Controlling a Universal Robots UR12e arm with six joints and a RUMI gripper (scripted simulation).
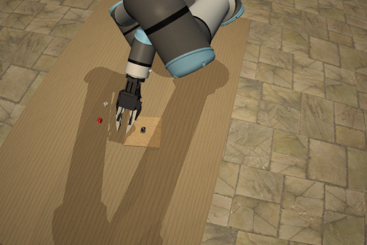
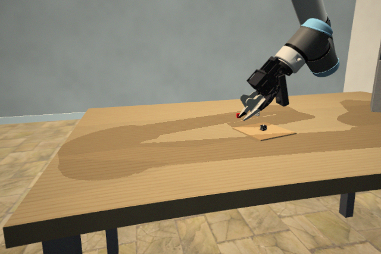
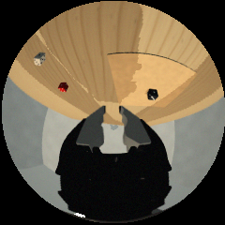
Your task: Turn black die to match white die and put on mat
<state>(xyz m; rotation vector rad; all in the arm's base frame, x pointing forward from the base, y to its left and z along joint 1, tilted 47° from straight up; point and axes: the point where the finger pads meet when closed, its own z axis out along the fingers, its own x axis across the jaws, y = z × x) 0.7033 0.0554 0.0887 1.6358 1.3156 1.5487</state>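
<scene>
The black die point(image 1: 143, 129) sits flat on the small light mat point(image 1: 143, 136), well inside its edges. It also shows in the side view point(image 2: 263, 127) and in the wrist view point(image 3: 152, 94). My gripper point(image 1: 124, 129) hangs above the table at the mat's left edge, tilted, left of the black die and apart from it. Its fingers stand a narrow gap apart with nothing between them point(image 3: 112, 110). The white die point(image 1: 105, 104) and the red die point(image 1: 99, 120) lie on the bare table left of the gripper. The pips are too small to read.
The mat point(image 2: 264, 131) lies near the middle of the wooden table. The red die point(image 2: 237, 115) sits just behind the fingertips point(image 2: 245, 118) in the side view. The arm's elbow hangs over the table's far part.
</scene>
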